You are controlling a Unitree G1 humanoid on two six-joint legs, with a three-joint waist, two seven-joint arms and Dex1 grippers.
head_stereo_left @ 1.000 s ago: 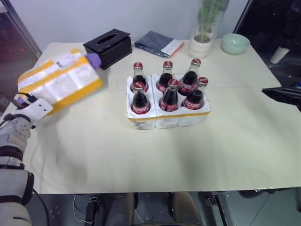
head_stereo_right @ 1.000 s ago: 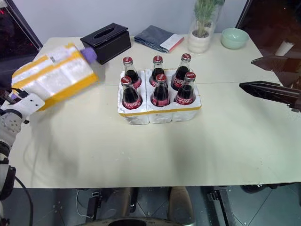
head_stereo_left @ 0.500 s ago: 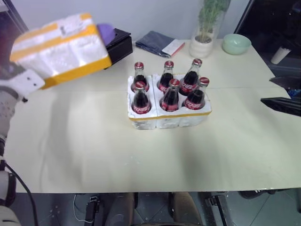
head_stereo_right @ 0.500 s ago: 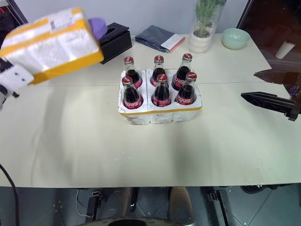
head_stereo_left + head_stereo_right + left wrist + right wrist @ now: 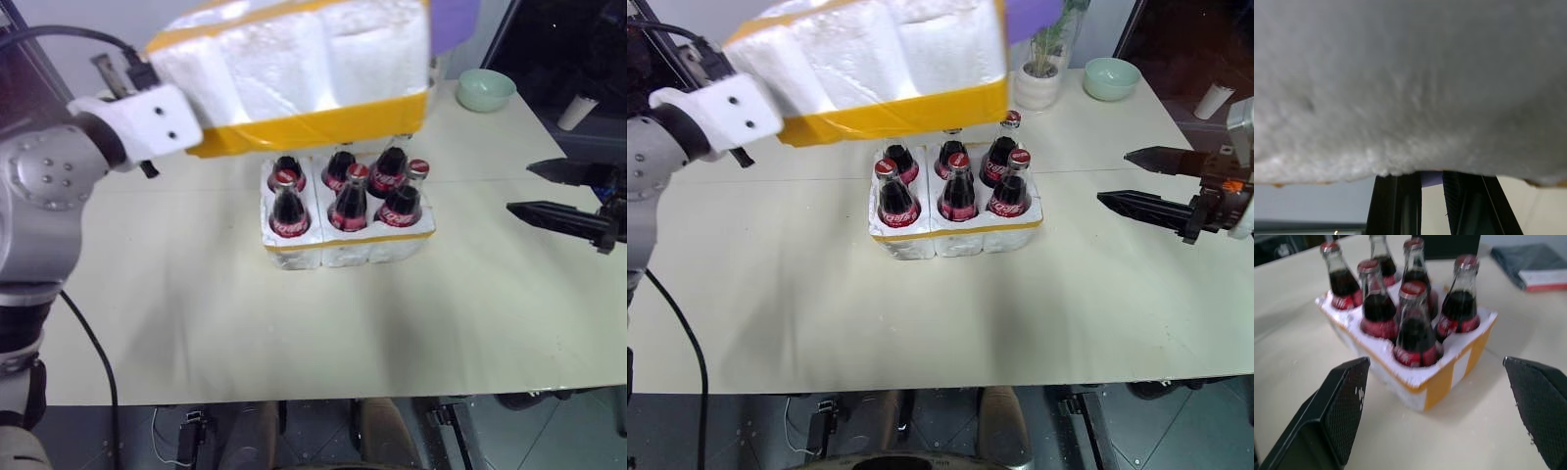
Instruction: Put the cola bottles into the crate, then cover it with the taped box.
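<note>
In the head camera's views, one crate (image 5: 955, 233) sits on the table (image 5: 921, 323), and all six cola bottles (image 5: 957, 194) stand in its sockets, three in the row nearer the robot and three behind. One taped box (image 5: 872, 64) hangs in the air above and behind the crate, tilted, its yellow band along the lower edge; it hides the tops of the back-row bottles. The left gripper's fingers are hidden behind the box, clamped tight on it at the box's left end. A purple patch (image 5: 1034, 12) shows at the box's far right corner. Well to the right of the crate, the right gripper (image 5: 1136, 181) hovers over the table with its two fingers spread wide, holding nothing, tips pointing toward the crate. Behind the crate to its right stand one potted plant (image 5: 1043, 73) and one pale green bowl (image 5: 1111, 78).

In the left wrist view, the box's white foam underside is right against the camera, with two black fingers (image 5: 1396, 205) closed beneath it.

In the right wrist view, the six bottles in the crate lie between two wide-apart fingers (image 5: 1334, 406). One folded cloth (image 5: 1533, 267) lies beyond the crate.
</note>
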